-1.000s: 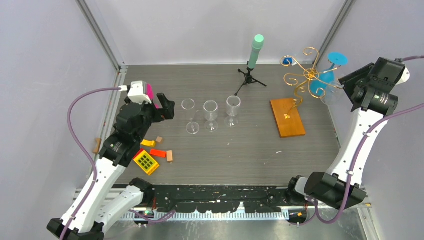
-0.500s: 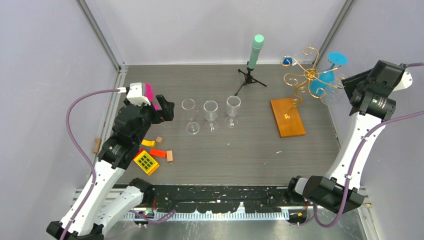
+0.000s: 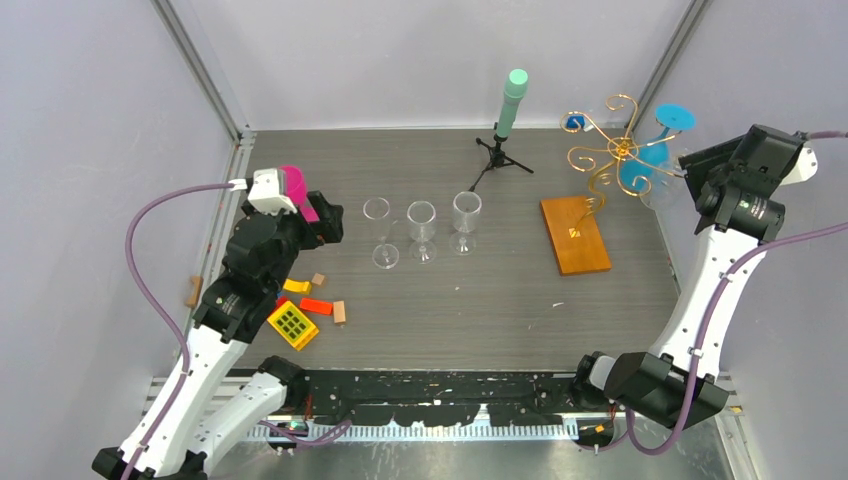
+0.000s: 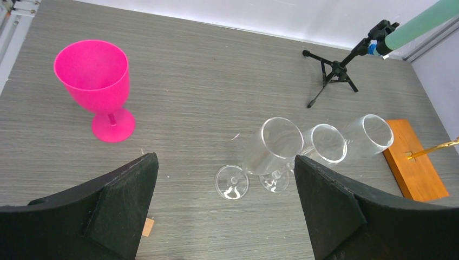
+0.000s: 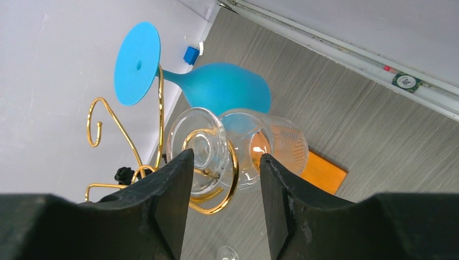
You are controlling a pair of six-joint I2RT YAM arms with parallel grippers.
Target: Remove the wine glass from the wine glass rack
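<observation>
The gold wire wine glass rack (image 3: 612, 150) stands at the back right on its orange-brown wooden base (image 3: 574, 235). A clear wine glass (image 5: 254, 143) hangs upside down in one curled gold arm (image 5: 233, 179), faintly visible from above (image 3: 661, 188). A blue wine glass (image 5: 224, 89) hangs beside it. My right gripper (image 5: 226, 160) is open right in front of the clear glass. Its fingertips overlap the foot and the bowl in the right wrist view, and no grip shows. My left gripper (image 4: 224, 162) is open above the table on the left, holding nothing.
Three clear wine glasses (image 3: 421, 228) stand in a row mid-table. A pink goblet (image 4: 100, 86) stands near the left arm. A black tripod with a mint-green cylinder (image 3: 505, 120) is at the back. Coloured blocks (image 3: 300, 315) lie front left. Walls close in on three sides.
My right wrist has turned slightly beside the rack. The left arm has drifted a little to the left. The clear glass still hangs on its gold arm.
</observation>
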